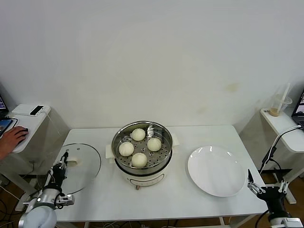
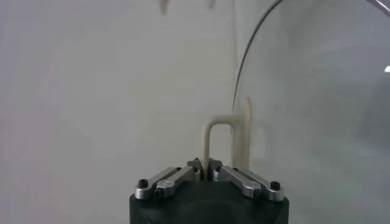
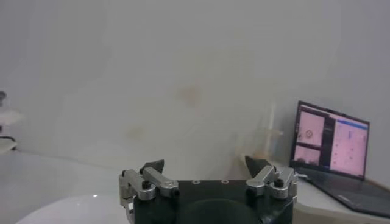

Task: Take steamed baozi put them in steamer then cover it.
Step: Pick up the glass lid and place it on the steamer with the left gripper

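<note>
one left claw [image 2: 205, 167] clenched on the cover's [image 1: 80, 164] handle [image 2: 219, 137], right claw [image 3: 204, 165] released beside the plate [image 1: 216, 170]

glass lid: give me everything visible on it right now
The cover is a round clear glass lid with a thin metal rim and a cream-white bar handle. It is held up over the white table to the left of the steamer, not on it. The left claw is shut on the handle. In the left wrist view the glass stands steeply beside the handle, so it looks tilted, but whether its far rim touches the table I cannot tell.
</note>
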`<move>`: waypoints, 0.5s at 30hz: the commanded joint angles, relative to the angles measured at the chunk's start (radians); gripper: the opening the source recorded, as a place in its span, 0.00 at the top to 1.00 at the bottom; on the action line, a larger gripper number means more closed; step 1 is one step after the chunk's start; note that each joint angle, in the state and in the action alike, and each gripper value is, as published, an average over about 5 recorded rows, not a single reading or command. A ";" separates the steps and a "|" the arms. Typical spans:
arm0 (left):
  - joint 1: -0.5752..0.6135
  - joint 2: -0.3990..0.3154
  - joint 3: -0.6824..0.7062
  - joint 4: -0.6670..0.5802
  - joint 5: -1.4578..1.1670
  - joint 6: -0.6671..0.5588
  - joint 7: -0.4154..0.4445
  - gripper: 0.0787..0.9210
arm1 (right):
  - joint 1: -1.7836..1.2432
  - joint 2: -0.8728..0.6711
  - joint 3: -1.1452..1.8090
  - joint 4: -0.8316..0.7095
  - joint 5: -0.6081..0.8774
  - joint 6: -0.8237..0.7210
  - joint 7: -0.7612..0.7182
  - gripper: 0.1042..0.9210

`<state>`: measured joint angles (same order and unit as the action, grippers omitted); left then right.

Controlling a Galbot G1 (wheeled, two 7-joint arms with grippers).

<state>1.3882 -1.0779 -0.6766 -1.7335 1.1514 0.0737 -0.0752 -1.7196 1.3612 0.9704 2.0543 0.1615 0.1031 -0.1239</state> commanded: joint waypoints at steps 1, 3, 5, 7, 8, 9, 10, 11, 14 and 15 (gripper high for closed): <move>0.060 0.005 -0.095 -0.269 0.009 0.102 0.152 0.93 | -0.002 -0.014 -0.023 0.004 -0.003 -0.005 -0.004 0.12; 0.073 0.010 -0.104 -0.317 0.004 0.117 0.181 0.93 | -0.003 -0.019 -0.023 0.007 -0.004 -0.008 -0.007 0.12; 0.080 0.015 -0.108 -0.363 -0.003 0.136 0.209 0.93 | -0.003 -0.020 -0.023 0.008 -0.006 -0.010 -0.009 0.12; 0.076 0.020 -0.106 -0.401 -0.008 0.154 0.231 0.93 | -0.001 -0.020 -0.026 0.007 -0.009 -0.010 -0.011 0.12; 0.071 0.023 -0.099 -0.416 -0.010 0.163 0.239 0.93 | 0.000 -0.019 -0.028 0.006 -0.012 -0.009 -0.012 0.12; 0.064 0.027 -0.087 -0.427 -0.014 0.172 0.245 0.93 | 0.001 -0.017 -0.032 0.005 -0.016 -0.009 -0.013 0.12; 0.056 0.032 -0.070 -0.437 -0.019 0.181 0.252 0.93 | 0.002 -0.016 -0.037 0.004 -0.021 -0.009 -0.014 0.12; 0.048 0.038 -0.048 -0.445 -0.026 0.191 0.255 0.93 | 0.002 -0.014 -0.042 0.003 -0.028 -0.008 -0.015 0.12; 0.022 0.060 0.027 -0.456 -0.053 0.217 0.258 0.93 | 0.004 -0.003 -0.060 0.003 -0.052 -0.004 -0.016 0.12; 0.013 0.067 0.052 -0.457 -0.060 0.224 0.256 0.93 | 0.004 0.000 -0.066 0.004 -0.061 -0.003 -0.015 0.12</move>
<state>1.4271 -1.0421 -0.7316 -2.0445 1.1290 0.2116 0.1074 -1.7158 1.3544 0.9336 2.0574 0.1363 0.0974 -0.1391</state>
